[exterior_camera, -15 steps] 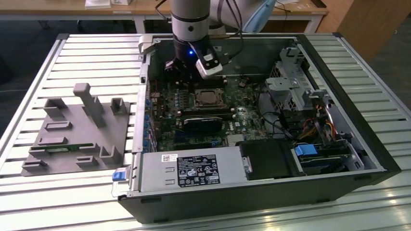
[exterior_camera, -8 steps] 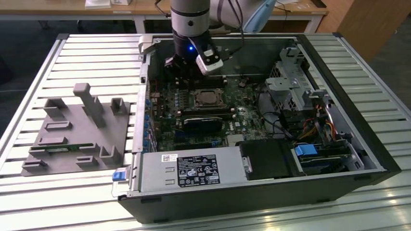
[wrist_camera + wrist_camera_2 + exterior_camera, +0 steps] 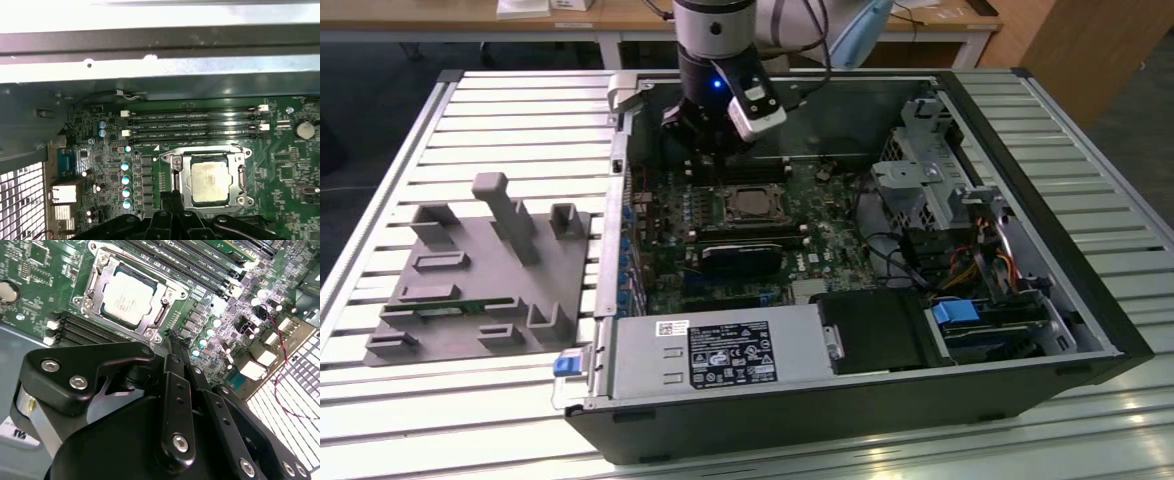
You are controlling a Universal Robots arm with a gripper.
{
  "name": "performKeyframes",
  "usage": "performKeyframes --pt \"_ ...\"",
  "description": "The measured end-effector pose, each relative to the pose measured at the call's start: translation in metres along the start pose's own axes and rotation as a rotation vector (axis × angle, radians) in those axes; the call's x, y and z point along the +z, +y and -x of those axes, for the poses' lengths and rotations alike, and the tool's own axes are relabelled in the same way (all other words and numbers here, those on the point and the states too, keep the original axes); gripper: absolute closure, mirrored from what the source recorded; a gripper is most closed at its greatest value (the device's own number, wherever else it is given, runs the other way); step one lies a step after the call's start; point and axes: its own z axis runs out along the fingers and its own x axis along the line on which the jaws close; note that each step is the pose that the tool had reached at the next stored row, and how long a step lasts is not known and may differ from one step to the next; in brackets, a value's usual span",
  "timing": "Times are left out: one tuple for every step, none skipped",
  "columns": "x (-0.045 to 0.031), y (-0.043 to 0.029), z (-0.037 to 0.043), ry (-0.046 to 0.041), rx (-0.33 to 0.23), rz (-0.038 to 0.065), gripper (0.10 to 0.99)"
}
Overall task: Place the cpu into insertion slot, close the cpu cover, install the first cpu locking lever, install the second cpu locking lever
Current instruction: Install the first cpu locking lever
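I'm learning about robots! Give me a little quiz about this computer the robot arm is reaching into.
1. True or false: the black gripper is holding the flat square silvery-grey cpu.
2. Which is the gripper nearest to?
A. the grey plastic tray outside the case
B. the thin square silver metal cpu cover
C. the blue-tabbed drive bay
3. Fill in (raised or flat): the cpu cover lies ___ over the cpu on the green circuit board.

Key: 1 false; 2 B; 3 flat.
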Motion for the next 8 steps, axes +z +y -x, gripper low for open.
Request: performKeyframes --pt "-0.0019 0.0 0.0001 -0.0013 0.0 0.0 0.98" --pt "-0.0037 0.0001 0.0001 -0.0026 0.0 0.0 0.98" --pt "-0.0055 0.0002 0.0002 -0.0038 0.0 0.0 0.98" --pt "-0.007 0.0002 0.0 -0.0053 0.0 0.0 0.98" --pt "-0.0079 0.0002 -0.0004 -0.0072 0.0 0.0 0.98" --pt "-0.0082 0.0001 -0.0015 -0.0095 0.0 0.001 0.98" --pt "-0.0083 0.0001 -0.0024 -0.0109 0.0 0.001 0.98" --pt "-0.0084 0.0 -0.0046 -0.0129 0.0 0.001 0.98"
